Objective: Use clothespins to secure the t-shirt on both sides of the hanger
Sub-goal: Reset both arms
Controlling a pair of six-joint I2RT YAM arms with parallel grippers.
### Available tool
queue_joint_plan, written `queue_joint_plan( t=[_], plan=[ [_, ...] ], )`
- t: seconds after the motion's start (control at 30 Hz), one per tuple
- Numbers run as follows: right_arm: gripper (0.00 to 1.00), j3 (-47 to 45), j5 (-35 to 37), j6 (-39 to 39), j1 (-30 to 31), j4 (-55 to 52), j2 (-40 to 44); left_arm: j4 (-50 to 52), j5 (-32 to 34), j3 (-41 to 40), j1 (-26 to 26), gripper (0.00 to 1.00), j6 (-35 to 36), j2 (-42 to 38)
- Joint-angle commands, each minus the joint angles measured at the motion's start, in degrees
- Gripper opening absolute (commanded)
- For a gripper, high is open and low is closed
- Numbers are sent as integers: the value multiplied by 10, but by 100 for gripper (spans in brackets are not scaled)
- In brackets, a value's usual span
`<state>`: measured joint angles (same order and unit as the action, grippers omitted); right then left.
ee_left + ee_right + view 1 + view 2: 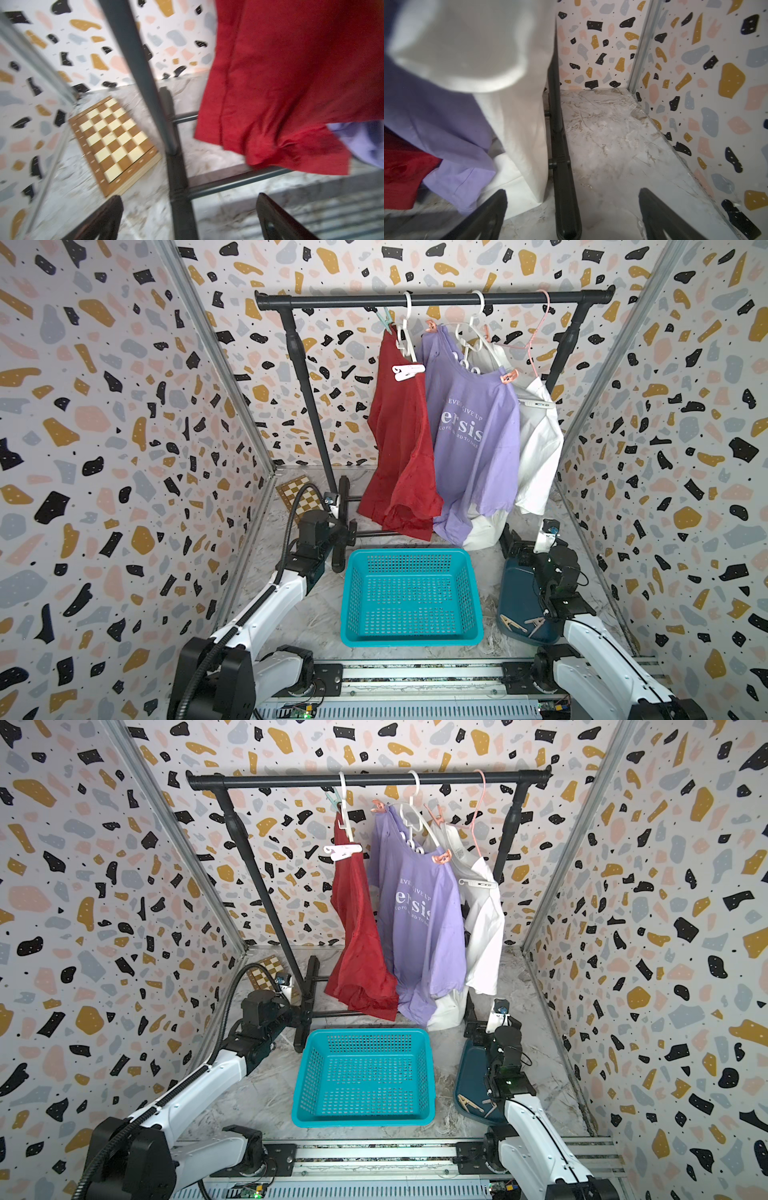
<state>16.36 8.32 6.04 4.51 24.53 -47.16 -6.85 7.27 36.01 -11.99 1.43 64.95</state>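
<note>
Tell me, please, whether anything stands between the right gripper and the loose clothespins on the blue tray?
No separate thing does. The two clothespins lie on the blue tray, behind the open right gripper, which points away toward the rack foot. Only the right arm's own wrist hangs over the tray between them.

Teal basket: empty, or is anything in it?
Empty. In both top views the teal basket shows only its bare perforated floor and walls; nothing lies inside.
</note>
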Motion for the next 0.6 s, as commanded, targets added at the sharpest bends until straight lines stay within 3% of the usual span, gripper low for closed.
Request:
queue_joint_plan(
  t=[0.0,0.2,0.33,0.57],
  plan=[
    [100,-19,-20,2,-16,84,-1,-61,63,-40,5,98,31,-3],
    [100,-98,-10,-3,-15,241,-40,-205,123,-119,6,99,-6,38],
    [100,-136,-3,4,-15,348,-80,-330,144,-176,5,99,11,67],
    [100,-134,10,-36,3,449,-182,-372,146,-166,5,99,24,129]
  ],
)
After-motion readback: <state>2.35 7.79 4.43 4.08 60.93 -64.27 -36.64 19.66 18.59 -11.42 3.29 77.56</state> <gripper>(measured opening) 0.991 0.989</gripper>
